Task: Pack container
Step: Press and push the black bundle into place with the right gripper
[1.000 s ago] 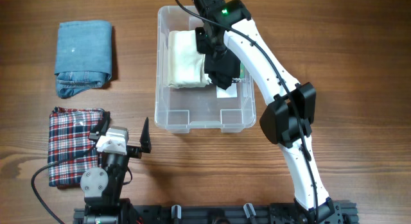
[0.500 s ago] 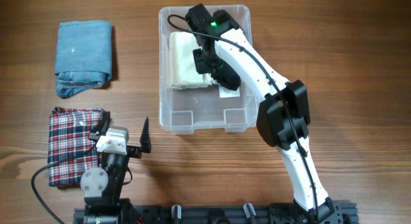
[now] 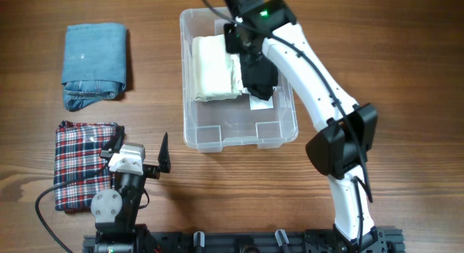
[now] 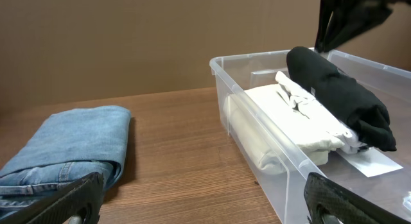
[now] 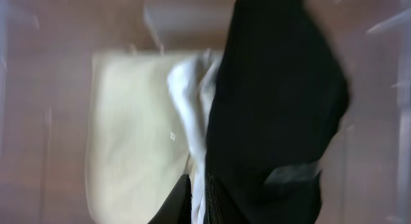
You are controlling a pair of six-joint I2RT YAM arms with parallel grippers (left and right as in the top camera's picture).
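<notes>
The clear container (image 3: 239,141) stands at the table's back middle; it also shows in the left wrist view (image 4: 221,65). Inside lie a cream folded garment (image 3: 210,68) (image 4: 276,131) (image 5: 128,128), a thin white garment (image 4: 309,110) (image 5: 187,95) and a black rolled garment (image 3: 261,77) (image 4: 340,102) (image 5: 276,102). My right gripper (image 3: 238,43) (image 4: 321,41) (image 5: 200,199) hovers just above the garments at the bin's far end. Its fingers are almost together, over the seam between the white and black cloth. My left gripper (image 3: 141,148) (image 4: 205,208) is open and empty, near the front left.
Folded blue jeans (image 3: 94,64) (image 4: 64,147) lie at the back left. A red plaid folded garment (image 3: 83,162) lies at the front left, beside my left arm. A white label (image 3: 259,102) (image 4: 369,161) shows on the container's base.
The right arm has swung over the container's far end and the container has slid a little to the right. The left arm has not moved.
</notes>
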